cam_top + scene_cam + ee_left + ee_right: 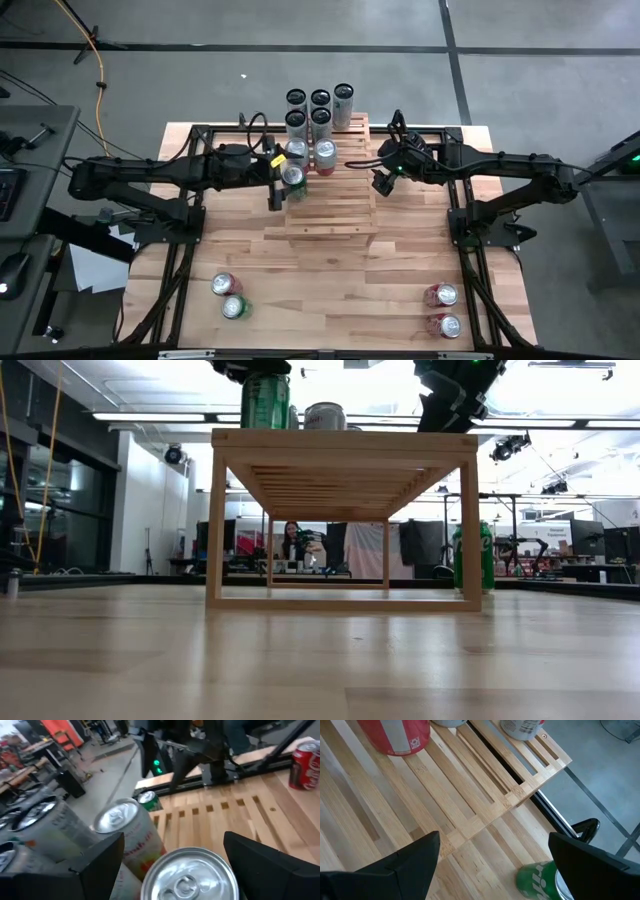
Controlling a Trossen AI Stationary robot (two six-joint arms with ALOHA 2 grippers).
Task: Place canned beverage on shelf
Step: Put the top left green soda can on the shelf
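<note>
The shelf of pale wood slats stands mid-table. Several cans stand on its far, upper part. A green can stands upright on the shelf top, its silver lid close under the left wrist camera. My left gripper is open, one finger on each side of the can's top, and I see no touch. My right gripper hangs open above the shelf's right edge, holding nothing.
A red-and-white can and grey cans stand right beside the green can. Another green can stands on the table by the shelf's right side. Loose cans lie near the front: two left, two right.
</note>
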